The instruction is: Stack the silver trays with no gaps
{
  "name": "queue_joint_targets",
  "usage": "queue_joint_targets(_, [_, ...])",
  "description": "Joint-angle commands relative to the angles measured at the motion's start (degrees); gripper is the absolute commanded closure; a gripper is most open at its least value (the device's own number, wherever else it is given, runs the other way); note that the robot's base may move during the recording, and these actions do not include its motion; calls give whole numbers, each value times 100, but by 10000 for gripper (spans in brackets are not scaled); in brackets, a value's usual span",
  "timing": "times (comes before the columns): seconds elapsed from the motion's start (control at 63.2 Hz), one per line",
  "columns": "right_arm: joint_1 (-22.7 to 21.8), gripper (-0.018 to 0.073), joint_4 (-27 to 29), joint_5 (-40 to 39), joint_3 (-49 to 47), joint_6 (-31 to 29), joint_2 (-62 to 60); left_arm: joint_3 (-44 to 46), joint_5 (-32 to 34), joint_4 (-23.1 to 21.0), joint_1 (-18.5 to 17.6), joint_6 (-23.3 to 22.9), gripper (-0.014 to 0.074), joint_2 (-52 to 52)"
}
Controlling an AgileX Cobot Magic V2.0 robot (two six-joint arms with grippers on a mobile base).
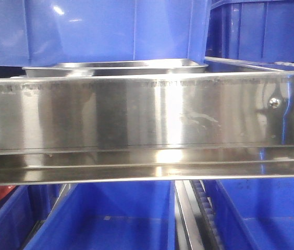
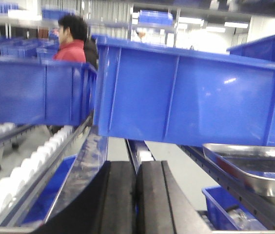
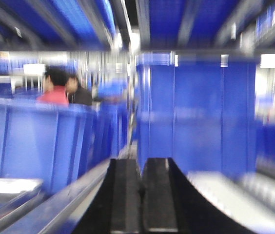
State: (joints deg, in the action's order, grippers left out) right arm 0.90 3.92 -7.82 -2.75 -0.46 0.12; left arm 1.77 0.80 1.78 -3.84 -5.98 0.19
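Left gripper: your left gripper [image 2: 136,168] has its black pads pressed together with nothing between them. It sits at six o'clock in its own view and points at a blue bin [image 2: 191,97].
Right gripper: the right gripper [image 3: 140,163] looks closed and empty as well. That view is smeared, so treat this reading as probable only.
Trays: one silver tray [image 1: 115,67] rests just behind the steel rail [image 1: 136,114], at twelve o'clock in the front view. The left wrist camera shows a silver tray [image 2: 254,165] at four o'clock, and the right wrist camera shows one [image 3: 6,192] at eight o'clock. I cannot tell whether these are the same tray. None is held.
Risk, grip: the rim is thin, flared and polished. Closed pads cannot take it, so you must open first. A shallow pinch may then slide off the steel.
Risk, clearance: the bin stands close behind the tray and the rail stands in front. Lifting at a slant could knock the tray into either one.
Risk, nesting: if a tray goes down tilted or turned, its rounded corner may ride on the lower rim. That would leave the gap you are trying to avoid.
Materials: the trays and the rail are mirror-bright stainless steel that glares heavily. The bins are matte blue plastic with ribs. The gripper pads are dull black and look rubbery.
Shapes: the trays are shallow rectangles with flat lips. The rail is long and flat and carries a round screw [image 1: 274,102]. A track of white rollers [image 2: 30,165] runs at eight o'clock in the left wrist view.
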Motion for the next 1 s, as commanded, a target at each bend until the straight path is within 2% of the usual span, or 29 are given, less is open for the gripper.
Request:
queue_joint_targets(0.0, [-22, 628, 554, 475, -347, 149, -12, 280, -40, -486, 15, -17, 602, -19])
queue_joint_targets(0.063, [-22, 628, 891, 719, -583, 149, -12, 490, -34, -891, 15, -17, 602, -19])
queue_joint_targets(0.142, [-22, 628, 1035, 1306, -996, 149, -12, 765, -300, -1055, 15, -17, 602, -19])
queue_joint_targets(0.3, [-22, 628, 1044, 1939, -1664, 149, -12, 1172, -975, -1054, 15, -17, 602, -19])
queue_joint_targets(0.459, [-22, 628, 1225, 1835, -1952, 149, -12, 1358, -993, -1068, 15, -17, 602, -19])
queue_joint_targets(0.554, [-22, 628, 1373, 1710, -1975, 149, -12, 1515, -1254, -996, 15, -17, 602, -19])
queue_joint_targets(0.601, [-22, 628, 1464, 1947, -2048, 149, -12, 1657, -1564, -855, 15, -6, 602, -19])
queue_joint_targets(0.696, [-22, 628, 1488, 3188, -2357, 149, 102, 2018, -2440, -616, 15, -6, 602, 45])
queue_joint_targets(0.775, [-22, 628, 1284, 4017, -2657, 149, 527, 2390, -3285, -396, 15, -6, 602, 430])
queue_joint_targets(0.854, [-22, 628, 869, 4334, -2935, 149, 995, 2706, -4008, -246, 15, -6, 602, 916])
queue_joint_targets(0.981, [-22, 628, 422, 4749, -3424, 149, 1766, 3093, -4297, -306, 15, -6, 602, 1669])
